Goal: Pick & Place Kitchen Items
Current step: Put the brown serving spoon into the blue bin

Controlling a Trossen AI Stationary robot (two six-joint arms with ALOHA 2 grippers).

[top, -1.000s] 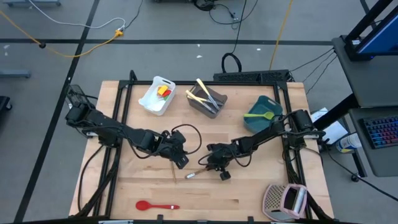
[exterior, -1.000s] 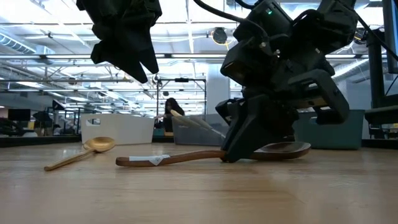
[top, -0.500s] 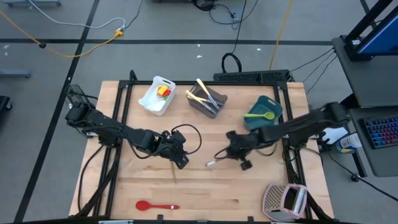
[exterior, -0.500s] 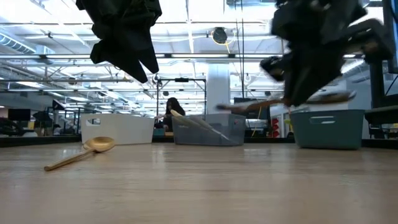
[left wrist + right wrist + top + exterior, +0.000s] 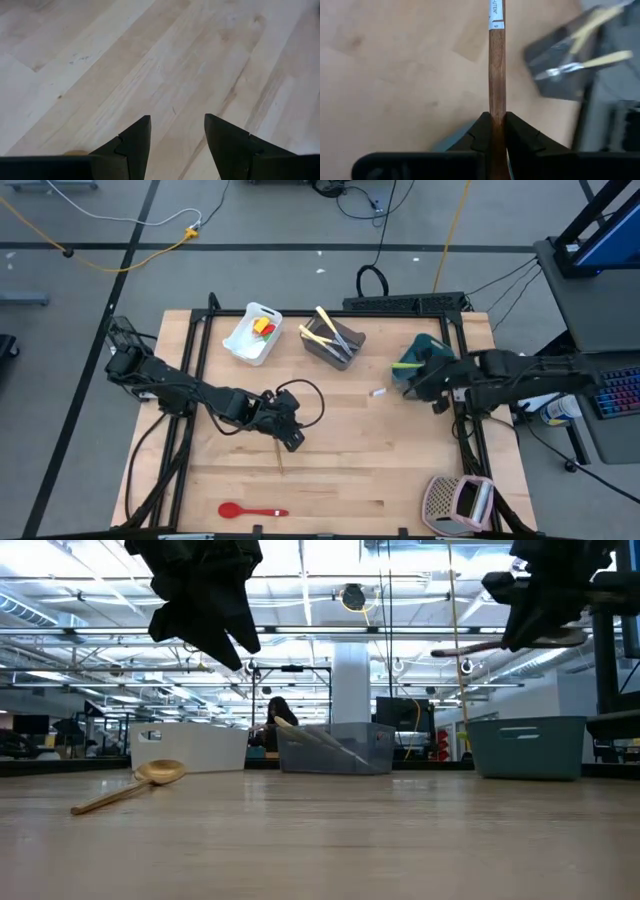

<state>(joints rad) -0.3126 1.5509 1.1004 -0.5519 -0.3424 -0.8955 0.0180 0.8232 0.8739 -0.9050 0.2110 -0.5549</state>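
Clamping a brown wooden spoon over the teal tub, the right end effector reveals its white, unreadable label; left end effector hovers open above the worktop.

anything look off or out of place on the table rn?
Nothing damaged or spilled. The pink-sided grater sits at the table's near right corner. The red spoon and wooden spoon lie loose, unsorted. The right gripper holds the brown spoon by the teal tub.

grey floor, yellow cable, ceiling lights
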